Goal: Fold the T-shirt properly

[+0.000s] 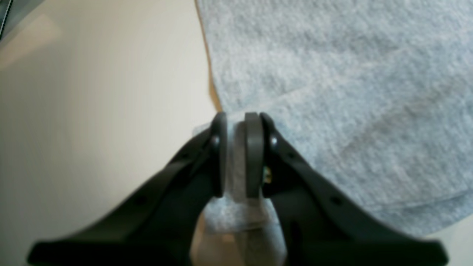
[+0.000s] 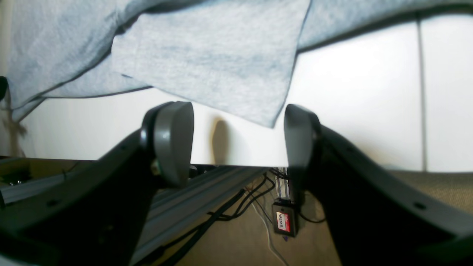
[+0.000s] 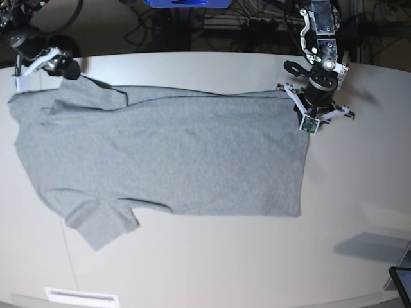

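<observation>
While left jaws pinch T-shirt [image 1: 332,111] hem, right jaws apart

Heather-grey T-shirt [image 3: 173,160], plain, on a pale cream table [image 3: 212,263]; black tools with grey pads [image 2: 173,142]

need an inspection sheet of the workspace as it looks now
surface: pale off-white table, bare around the cloth
job's things: heather-grey short-sleeved cotton T-shirt spread flat, plain side up, not yet folded; one sleeve at the near left
clutter: small dark device at the near right edge
grippers: left gripper shut on the T-shirt's edge at the far right corner; right gripper open, empty, just inside the table edge, facing the sleeve tip
cables: black cables hang below the table edge, more behind the far side
surroundings: blue object behind the table, otherwise dark
</observation>
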